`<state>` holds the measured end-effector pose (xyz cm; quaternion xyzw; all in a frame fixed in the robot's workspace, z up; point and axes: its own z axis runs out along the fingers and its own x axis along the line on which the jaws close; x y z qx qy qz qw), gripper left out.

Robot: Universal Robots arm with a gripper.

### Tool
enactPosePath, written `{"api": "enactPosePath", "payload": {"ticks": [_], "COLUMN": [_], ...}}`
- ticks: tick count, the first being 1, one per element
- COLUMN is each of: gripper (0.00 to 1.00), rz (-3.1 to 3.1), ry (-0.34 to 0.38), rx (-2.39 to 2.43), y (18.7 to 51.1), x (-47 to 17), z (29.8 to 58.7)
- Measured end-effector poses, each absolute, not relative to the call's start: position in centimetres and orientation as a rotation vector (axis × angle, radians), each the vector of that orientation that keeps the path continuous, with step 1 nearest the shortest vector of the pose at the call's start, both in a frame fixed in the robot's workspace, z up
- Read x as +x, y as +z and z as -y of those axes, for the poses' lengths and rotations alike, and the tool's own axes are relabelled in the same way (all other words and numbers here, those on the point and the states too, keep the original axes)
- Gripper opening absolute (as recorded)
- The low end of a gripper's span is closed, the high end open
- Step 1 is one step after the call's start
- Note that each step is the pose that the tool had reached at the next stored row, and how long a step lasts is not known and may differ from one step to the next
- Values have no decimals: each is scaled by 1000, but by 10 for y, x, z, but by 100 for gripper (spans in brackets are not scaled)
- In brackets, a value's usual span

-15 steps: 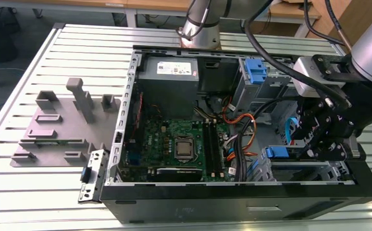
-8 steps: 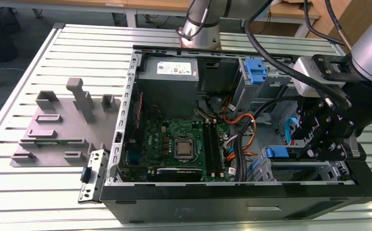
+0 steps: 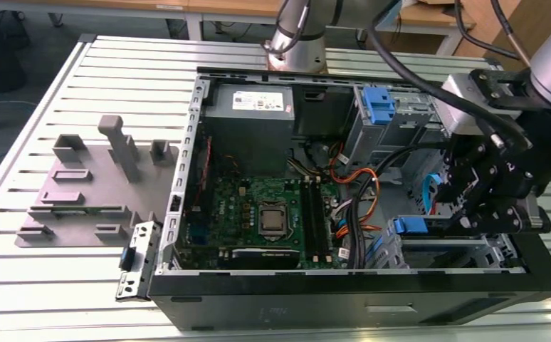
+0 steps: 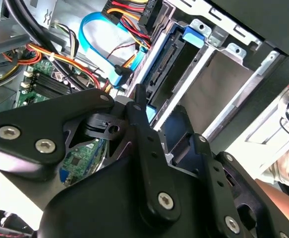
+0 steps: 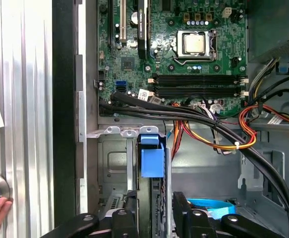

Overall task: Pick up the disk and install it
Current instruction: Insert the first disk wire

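Black end effector (image 5: 154, 210) linkages occupy the foreground in both wrist views, positioned at the drive cage (image 5: 114, 163) inside the open computer case (image 3: 352, 306). Grip state: holding nothing. The disk (image 5: 151, 153) stands on edge in the cage slot, with its blue tab facing the motherboard (image 5: 184, 49) and the end effector at its opposite end. Bundled cables (image 5: 194, 116) run between cage and motherboard. The case lies on the slatted worktop (image 3: 28, 285).

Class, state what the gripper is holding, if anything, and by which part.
The gripper holds nothing; its jaws are part open at the disk, at the end opposite its blue tab.
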<state>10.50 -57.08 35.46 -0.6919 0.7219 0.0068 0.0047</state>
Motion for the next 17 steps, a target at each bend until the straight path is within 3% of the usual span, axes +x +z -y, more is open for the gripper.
{"api": "enactPosePath", "payload": {"ticks": [7, 17], "gripper": [42, 42], "rz": [-2261, -2261], "ry": [22, 22], "rx": [-2167, -2167], "y": [372, 373], "x": [105, 105], "z": [571, 566]}}
